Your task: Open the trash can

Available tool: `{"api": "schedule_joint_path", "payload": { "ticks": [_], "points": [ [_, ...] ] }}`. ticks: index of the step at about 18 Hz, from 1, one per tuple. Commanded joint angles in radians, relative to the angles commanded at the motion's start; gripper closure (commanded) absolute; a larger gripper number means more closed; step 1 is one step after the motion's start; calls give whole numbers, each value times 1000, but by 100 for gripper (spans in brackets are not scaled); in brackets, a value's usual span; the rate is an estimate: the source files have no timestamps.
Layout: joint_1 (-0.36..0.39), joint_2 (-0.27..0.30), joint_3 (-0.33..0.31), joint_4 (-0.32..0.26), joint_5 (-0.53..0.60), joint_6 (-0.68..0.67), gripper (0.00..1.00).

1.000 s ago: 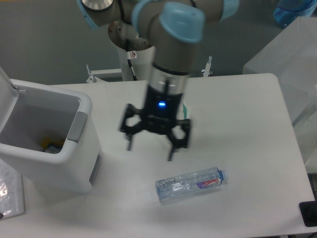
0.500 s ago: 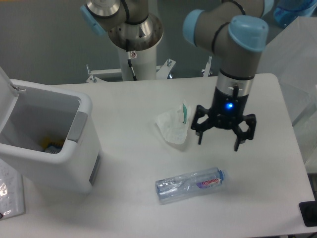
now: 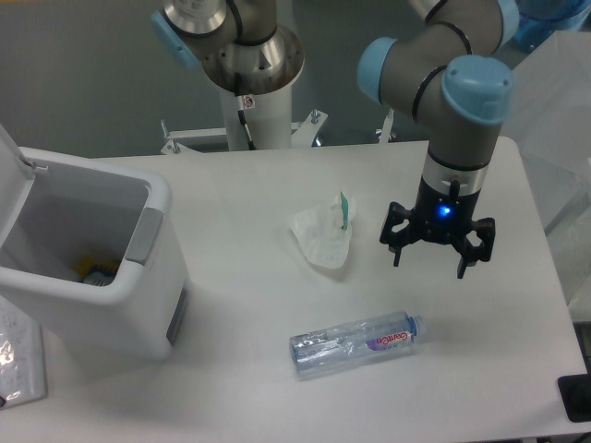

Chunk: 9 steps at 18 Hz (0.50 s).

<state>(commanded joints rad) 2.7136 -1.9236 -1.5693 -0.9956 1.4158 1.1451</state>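
Observation:
The white trash can stands at the table's left edge with its lid swung up and back, so the inside shows. A grey push button sits on its right rim. Something yellow lies at the bottom inside. My gripper hangs open and empty above the right part of the table, far to the right of the trash can, fingers pointing down.
A crumpled white mask or wrapper lies mid-table, left of the gripper. A clear plastic bottle lies on its side near the front. A plastic-wrapped item lies at the front left. The arm's base stands at the back.
My gripper has swung from the table's middle to the right side, uncovering the crumpled white item. It has stayed open. The trash can's lid was up throughout.

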Motion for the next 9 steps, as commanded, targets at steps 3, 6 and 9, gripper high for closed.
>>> {"api": "schedule_joint_path", "payload": {
  "ticks": [3,6,9],
  "points": [
    [15,-9,0,-5,77,207,0],
    [15,-5,-11,-17,84,229,0],
    [12,-5,-31,-17,84,229,0]
  ]
}}
